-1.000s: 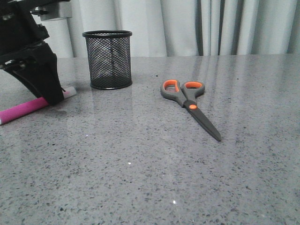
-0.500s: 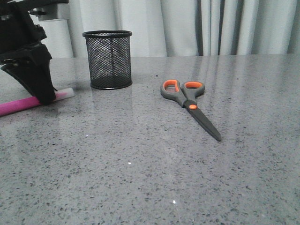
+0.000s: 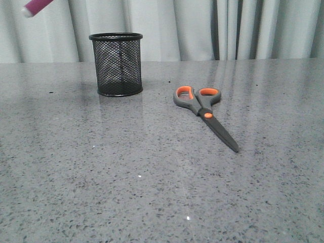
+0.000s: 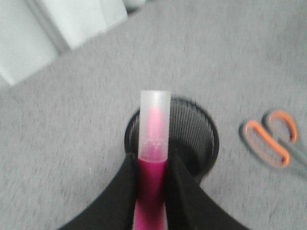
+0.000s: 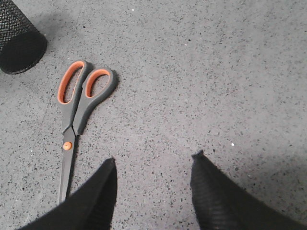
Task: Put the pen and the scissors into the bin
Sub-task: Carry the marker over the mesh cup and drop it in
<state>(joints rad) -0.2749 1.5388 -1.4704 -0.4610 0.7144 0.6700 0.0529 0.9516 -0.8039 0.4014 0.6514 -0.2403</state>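
My left gripper (image 4: pixel 152 160) is shut on the magenta pen (image 4: pixel 153 153) and holds it high above the black mesh bin (image 4: pixel 194 143), whitish cap pointing toward it. In the front view only the pen's other end (image 3: pixel 36 6) shows at the top left corner; the gripper itself is out of that view. The bin (image 3: pixel 116 64) stands upright at the back left of the table. The scissors (image 3: pixel 203 112) lie flat, closed, to its right, handles toward the back. My right gripper (image 5: pixel 153 163) is open and empty above the table, well to the right of the scissors (image 5: pixel 76 115).
The grey speckled table (image 3: pixel 152 182) reaches back to a pale curtain (image 3: pixel 228 28). The bin's side (image 5: pixel 17 40) shows at the corner of the right wrist view. The scissors' orange handles (image 4: pixel 268 143) show at the edge of the left wrist view.
My left gripper has lifted the pen off the table, up and out of the front view, and carried it over the bin. The scissors and bin have not moved.
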